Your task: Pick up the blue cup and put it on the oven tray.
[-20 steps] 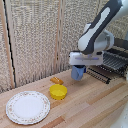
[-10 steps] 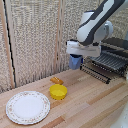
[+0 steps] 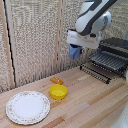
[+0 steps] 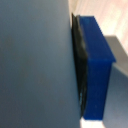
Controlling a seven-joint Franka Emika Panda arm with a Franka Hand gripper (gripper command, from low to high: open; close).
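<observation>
Hand (image 3: pixel 76 50) carries small blue plastic cup (image 3: pixel 75 52) high above wooden counter (image 3: pixel 90 100), closed on it; dark wire oven tray (image 3: pixel 106 61) lies lower, toward the exterior view's right of the hand.

Pale wooden tabletop (image 3: pixel 95 102) before what looks like woven reed screens (image 3: pixel 35 35).

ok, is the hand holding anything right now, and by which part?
Yes: the small blue plastic cup, lifted in the hand. The hand grips it near its rim, but where exactly, by the wall alone or across the whole cup, cannot be told.
</observation>
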